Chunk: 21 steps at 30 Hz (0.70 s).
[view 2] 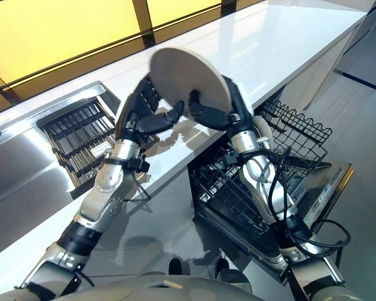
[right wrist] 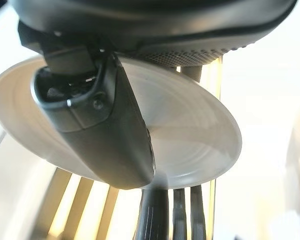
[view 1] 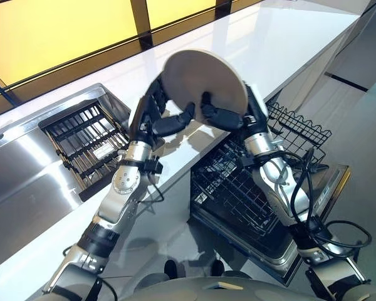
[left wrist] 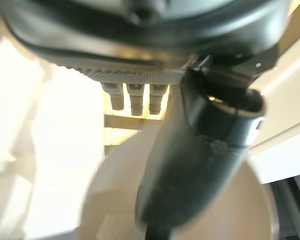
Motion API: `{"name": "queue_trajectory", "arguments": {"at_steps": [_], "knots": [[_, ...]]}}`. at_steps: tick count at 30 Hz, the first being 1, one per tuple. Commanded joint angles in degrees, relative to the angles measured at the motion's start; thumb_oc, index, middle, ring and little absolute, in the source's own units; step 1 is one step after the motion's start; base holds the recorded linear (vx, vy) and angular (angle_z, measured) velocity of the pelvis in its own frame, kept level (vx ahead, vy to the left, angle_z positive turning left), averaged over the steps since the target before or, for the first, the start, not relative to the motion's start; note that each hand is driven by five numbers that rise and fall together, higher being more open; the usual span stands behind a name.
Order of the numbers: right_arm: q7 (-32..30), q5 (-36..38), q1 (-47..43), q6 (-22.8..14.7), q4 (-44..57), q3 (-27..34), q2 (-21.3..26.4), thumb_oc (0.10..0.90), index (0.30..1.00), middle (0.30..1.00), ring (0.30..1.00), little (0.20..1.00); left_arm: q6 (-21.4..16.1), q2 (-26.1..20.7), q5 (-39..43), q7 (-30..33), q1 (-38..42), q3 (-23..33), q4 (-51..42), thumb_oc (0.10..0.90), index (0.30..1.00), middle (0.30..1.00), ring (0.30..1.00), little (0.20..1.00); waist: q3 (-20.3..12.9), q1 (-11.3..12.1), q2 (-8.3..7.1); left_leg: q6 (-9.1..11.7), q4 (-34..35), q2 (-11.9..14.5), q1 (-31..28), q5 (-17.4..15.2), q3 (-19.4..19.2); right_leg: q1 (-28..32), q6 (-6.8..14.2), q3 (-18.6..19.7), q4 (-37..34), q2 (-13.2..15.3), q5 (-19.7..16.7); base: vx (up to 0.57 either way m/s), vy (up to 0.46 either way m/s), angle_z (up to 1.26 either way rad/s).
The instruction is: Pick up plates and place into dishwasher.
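A round beige plate [view 1: 200,78] is held up on edge above the white counter [view 1: 288,37], tilted, in my right hand. My left hand [view 1: 158,120] is opening at its left rim, letting go. My right hand [view 1: 230,118] pinches the lower right rim. In the left wrist view the thumb [left wrist: 190,170] lies across the plate [left wrist: 110,200]. The right wrist view has the thumb [right wrist: 110,135] pressed on the plate [right wrist: 200,125], with the fingers behind it. The open dishwasher's lower rack [view 1: 238,188] is pulled out below the right arm.
A dark dish rack [view 1: 88,141] sits in the steel sink [view 1: 25,182] at the left. A black wire basket [view 1: 297,128] stands out past the lower rack, and the dishwasher door [view 1: 326,188] lies open. Yellow-lit panels run behind the counter.
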State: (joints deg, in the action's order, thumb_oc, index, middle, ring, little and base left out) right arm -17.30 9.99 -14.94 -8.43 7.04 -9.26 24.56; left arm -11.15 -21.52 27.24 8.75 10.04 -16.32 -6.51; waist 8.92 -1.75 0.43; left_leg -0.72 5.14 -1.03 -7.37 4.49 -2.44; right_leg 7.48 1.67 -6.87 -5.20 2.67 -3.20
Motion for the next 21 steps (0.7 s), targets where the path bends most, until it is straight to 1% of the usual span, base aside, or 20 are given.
{"name": "queue_trajectory", "arguments": {"at_steps": [1,3,4,5,8,10,13,16,17,21], "knots": [[-7.9,-3.6,-1.9,-11.7,5.6,11.3,4.3,0.100,0.300,0.300,0.300,0.200,-5.1,-4.0,-0.2,-1.0,1.7,9.9,-5.2,0.800,0.900,0.900,0.900,0.900,-3.6,-0.2,-0.14,-2.3,-0.1,-3.6,-2.3,-8.4,0.4,-0.2,1.2,-0.2,4.9,-3.7,6.9,0.00,0.000,0.00],[-11.1,-5.5,1.0,-12.6,4.9,14.8,5.2,0.100,0.300,0.300,0.300,0.200,-4.7,-5.1,0.2,-2.7,-0.7,13.5,-5.2,0.800,0.900,0.900,0.900,0.900,-3.6,0.0,-0.03,-2.3,-0.1,-3.6,-2.3,-8.4,0.5,-0.1,1.2,-0.3,4.8,-3.7,7.0,0.00,0.000,0.00],[-12.4,-5.5,2.5,-13.3,4.6,16.6,5.5,0.100,0.300,0.300,0.300,0.200,-4.3,-5.5,-0.9,-3.0,-2.1,15.2,-5.4,0.800,0.900,0.900,0.900,0.900,-3.6,0.0,0.03,-2.3,-0.1,-3.6,-2.2,-8.3,0.5,-0.1,1.2,-0.3,4.8,-3.7,7.0,0.00,0.000,0.00],[-13.7,-4.9,4.0,-13.5,4.2,18.2,5.6,0.100,0.300,0.300,0.300,0.200,-4.0,-6.0,-2.1,-3.0,-3.3,16.5,-5.3,0.800,0.900,0.900,0.900,0.900,-3.5,0.1,0.11,-2.3,-0.1,-3.6,-2.2,-8.3,0.5,-0.1,1.2,-0.3,4.8,-3.7,6.9,0.00,0.000,0.00],[-16.5,-3.6,7.1,-14.1,2.5,22.0,5.5,0.100,0.300,0.300,0.300,0.200,-4.2,-7.0,-2.2,-4.1,-5.9,19.7,-4.0,0.800,0.900,0.900,0.900,0.900,-3.4,0.0,0.34,-2.4,-0.1,-3.6,-2.1,-8.3,0.6,-0.2,1.3,-0.2,4.8,-3.6,7.0,0.00,0.000,0.00],[-18.9,-4.3,9.2,-13.1,1.4,24.2,4.9,0.100,0.300,0.300,0.300,0.200,-4.4,-7.6,-2.2,-3.9,-7.3,21.8,-3.5,0.800,0.900,0.900,0.900,0.900,-3.3,-0.3,0.51,-2.4,-0.1,-3.5,-2.0,-8.3,0.5,-0.3,1.4,-0.2,4.8,-3.6,6.9,0.00,0.000,0.00],[-20.1,-4.7,11.5,-11.3,-0.9,26.1,4.1,0.100,0.300,0.300,0.300,0.200,-5.2,-8.3,-2.0,-3.3,-8.5,24.2,-2.8,0.800,0.900,0.900,0.900,0.900,-3.1,-0.7,0.73,-2.4,-0.1,-3.5,-1.8,-8.2,0.4,-0.5,1.6,-0.1,4.8,-3.5,6.8,0.00,0.000,0.00],[-17.2,-4.2,14.2,-9.2,-3.7,26.7,2.6,0.100,0.300,0.300,0.300,0.200,-6.6,-8.9,-4.2,-1.2,-9.3,26.4,-2.1,0.800,0.900,0.900,0.900,0.900,-2.9,-1.5,0.90,-2.3,-0.1,-3.5,-1.6,-8.2,0.1,-0.8,1.9,0.1,4.6,-3.4,6.6,0.00,0.000,0.00],[-15.1,-4.2,15.2,-8.1,-4.4,26.6,2.1,0.100,0.300,0.300,0.300,0.200,-6.8,-9.2,-5.1,-0.2,-9.7,27.2,-2.0,0.800,0.900,0.900,0.900,0.900,-2.9,-1.7,1.00,-2.2,-0.1,-3.5,-1.5,-8.2,-0.1,-0.9,2.0,0.2,4.6,-3.4,6.5,0.00,0.000,0.00],[-10.1,-3.3,18.3,-7.5,-7.6,25.6,0.7,0.100,0.300,0.300,0.300,0.200,-7.3,-10.3,-6.3,1.6,-10.8,30.3,-1.4,0.800,0.900,0.900,0.900,0.900,-2.8,-2.3,1.10,-2.1,-0.1,-3.4,-1.4,-8.2,-0.7,-1.2,2.1,0.3,4.3,-3.3,6.3,-0.01,0.001,-0.02]]}}
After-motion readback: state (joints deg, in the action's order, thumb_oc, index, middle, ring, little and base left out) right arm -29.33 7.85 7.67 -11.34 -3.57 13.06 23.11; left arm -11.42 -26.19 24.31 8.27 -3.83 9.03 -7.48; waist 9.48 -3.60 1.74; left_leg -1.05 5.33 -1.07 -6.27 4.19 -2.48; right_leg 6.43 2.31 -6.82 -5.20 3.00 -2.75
